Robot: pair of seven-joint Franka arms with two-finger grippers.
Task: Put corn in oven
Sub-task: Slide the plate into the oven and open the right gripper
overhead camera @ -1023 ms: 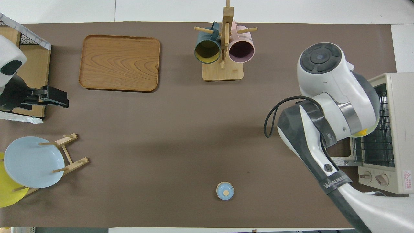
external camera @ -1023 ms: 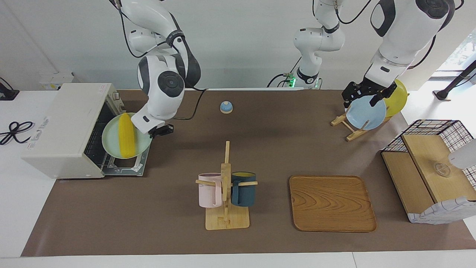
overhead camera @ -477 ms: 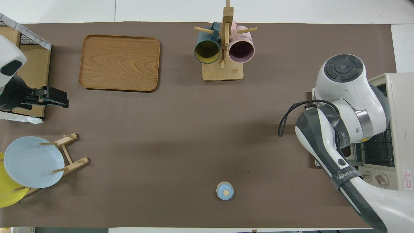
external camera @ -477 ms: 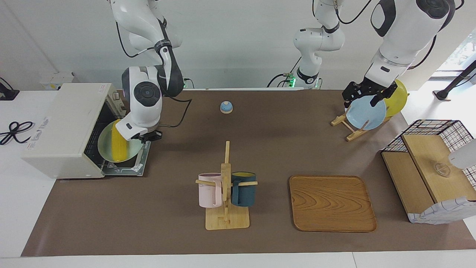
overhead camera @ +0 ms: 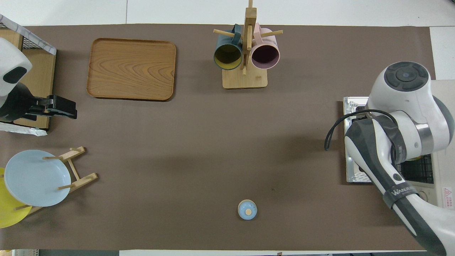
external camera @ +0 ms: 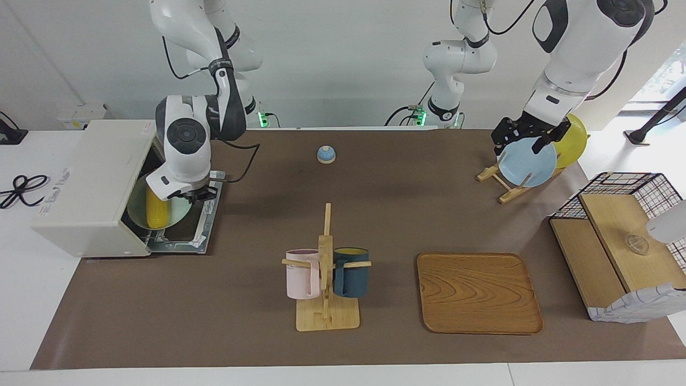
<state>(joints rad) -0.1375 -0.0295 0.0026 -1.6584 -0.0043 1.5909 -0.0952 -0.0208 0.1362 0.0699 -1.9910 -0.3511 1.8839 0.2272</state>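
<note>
The yellow corn [external camera: 152,212] lies on a pale teal plate [external camera: 172,215]. My right gripper [external camera: 190,196] is shut on the plate's rim and holds the plate partway inside the cream-white oven [external camera: 88,185], over its open door [external camera: 188,231]. The part of plate and corn deeper in the oven is hidden by the oven's top. In the overhead view the right arm covers the plate and the gripper, and only the oven [overhead camera: 442,106] and its door [overhead camera: 352,142] show. My left gripper [external camera: 528,136] waits open high above the table near the plate rack; in the overhead view the left gripper [overhead camera: 65,108] shows beside the basket.
A wooden rack [external camera: 498,179] at the left arm's end holds a blue plate [external camera: 528,163] and a yellow plate [external camera: 573,142]. A wire-and-wood basket [external camera: 621,252], a wooden tray [external camera: 478,292], a mug stand [external camera: 326,268] with two mugs and a small blue bell [external camera: 326,154] also stand on the table.
My right arm has carried the plate with the corn from above the open door into the oven's mouth. The left arm has stayed where it was.
</note>
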